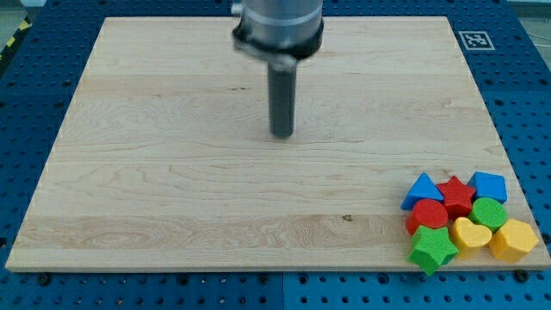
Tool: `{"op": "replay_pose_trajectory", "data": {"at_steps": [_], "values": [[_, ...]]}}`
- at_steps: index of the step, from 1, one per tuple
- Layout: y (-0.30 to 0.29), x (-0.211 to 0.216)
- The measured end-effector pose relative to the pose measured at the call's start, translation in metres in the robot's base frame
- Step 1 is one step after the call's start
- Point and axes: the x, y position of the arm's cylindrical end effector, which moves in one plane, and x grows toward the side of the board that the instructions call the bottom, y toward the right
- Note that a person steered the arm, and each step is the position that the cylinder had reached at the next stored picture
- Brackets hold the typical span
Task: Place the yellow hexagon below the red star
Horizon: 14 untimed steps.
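Note:
The yellow hexagon (514, 239) lies at the board's bottom right corner, close to the edge. The red star (455, 195) sits up and to the left of it, in the same tight cluster. My tip (281, 134) rests on the board near the middle top, far to the left of and above all the blocks. It touches no block.
The cluster also holds a blue triangle (422, 189), a blue cube, a red round block (428, 215), a green round block (488, 212), a yellow heart (471, 233) and a green star (433, 250). The wooden board (172, 172) lies on a blue perforated table; a marker tag (474, 40) is at top right.

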Motion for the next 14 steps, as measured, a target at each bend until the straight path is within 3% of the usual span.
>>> {"op": "replay_pose_trajectory", "data": {"at_steps": [2, 3, 4, 5, 6, 14], "values": [[0.258, 0.024], [0.328, 0.055], [0.329, 0.074], [0.328, 0.166], [0.32, 0.197], [0.24, 0.197]]}}
